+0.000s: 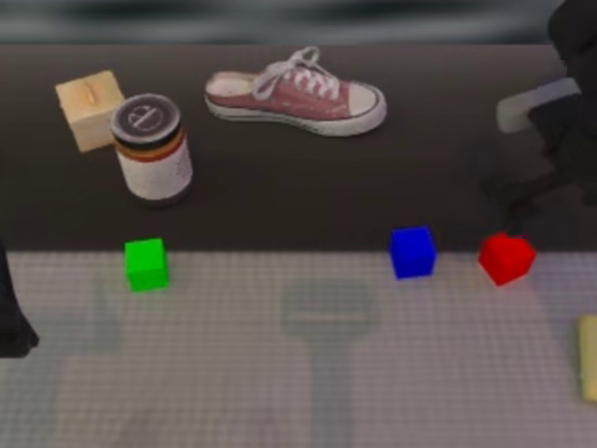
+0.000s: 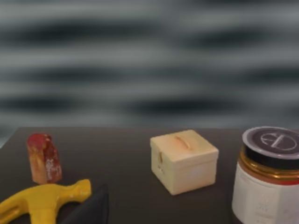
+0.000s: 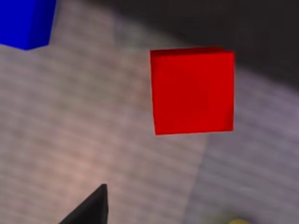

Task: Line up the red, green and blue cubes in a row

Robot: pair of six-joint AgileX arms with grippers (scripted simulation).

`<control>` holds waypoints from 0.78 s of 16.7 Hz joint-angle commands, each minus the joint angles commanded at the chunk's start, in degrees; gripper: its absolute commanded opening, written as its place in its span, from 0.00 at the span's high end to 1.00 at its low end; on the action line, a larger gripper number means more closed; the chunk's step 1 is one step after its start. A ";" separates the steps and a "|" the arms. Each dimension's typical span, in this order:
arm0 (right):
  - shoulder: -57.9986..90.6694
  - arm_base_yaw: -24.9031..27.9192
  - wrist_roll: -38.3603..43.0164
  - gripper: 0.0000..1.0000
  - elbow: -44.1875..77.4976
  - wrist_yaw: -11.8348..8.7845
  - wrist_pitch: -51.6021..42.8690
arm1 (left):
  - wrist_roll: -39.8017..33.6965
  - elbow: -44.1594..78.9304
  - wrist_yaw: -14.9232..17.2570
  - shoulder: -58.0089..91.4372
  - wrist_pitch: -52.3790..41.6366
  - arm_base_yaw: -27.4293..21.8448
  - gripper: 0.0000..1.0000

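Note:
Three small cubes sit along the near edge of the dark mat: the green cube (image 1: 146, 264) at the left, the blue cube (image 1: 411, 252) right of centre, and the red cube (image 1: 506, 258) just right of it. In the right wrist view the red cube (image 3: 191, 91) lies ahead of one dark fingertip (image 3: 93, 207), with nothing held, and the blue cube (image 3: 25, 21) shows in a corner. My right arm (image 1: 564, 112) hovers at the back right, above the red cube. My left arm (image 1: 11, 317) is parked at the left edge, its fingertip (image 2: 91, 207) free of any object.
A pale beige block (image 1: 90, 109) and a lidded jar (image 1: 152, 147) stand at the back left. A pink sneaker (image 1: 297, 91) lies at the back centre. A yellow object (image 1: 588, 359) pokes in at the right edge. The left wrist view shows a yellow hammer (image 2: 44, 200) and a red stamp (image 2: 43, 157).

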 joint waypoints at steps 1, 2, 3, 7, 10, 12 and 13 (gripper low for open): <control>3.31 0.47 -0.28 0.00 2.83 -0.01 -1.73 | 0.00 0.00 0.00 0.00 0.00 0.00 0.00; 6.19 0.88 -0.53 0.00 5.29 -0.02 -3.17 | 0.00 0.00 0.00 0.00 0.00 0.00 0.00; 8.57 1.21 -0.73 0.00 7.35 -0.03 -4.34 | 0.00 0.00 0.00 0.00 0.00 0.00 0.00; 12.49 1.78 -1.07 0.00 10.84 -0.07 -6.20 | 0.00 0.00 0.00 0.00 0.00 0.00 0.00; 12.49 1.78 -1.07 0.00 10.84 -0.07 -6.20 | 0.00 0.00 0.00 0.00 0.00 0.00 0.00; 12.43 1.50 -1.06 0.00 10.54 -0.06 -5.89 | 0.00 0.00 0.00 0.00 0.00 0.00 0.00; 12.78 1.59 -1.12 0.00 9.99 -0.06 -5.14 | 0.00 0.00 0.00 0.00 0.00 0.00 0.00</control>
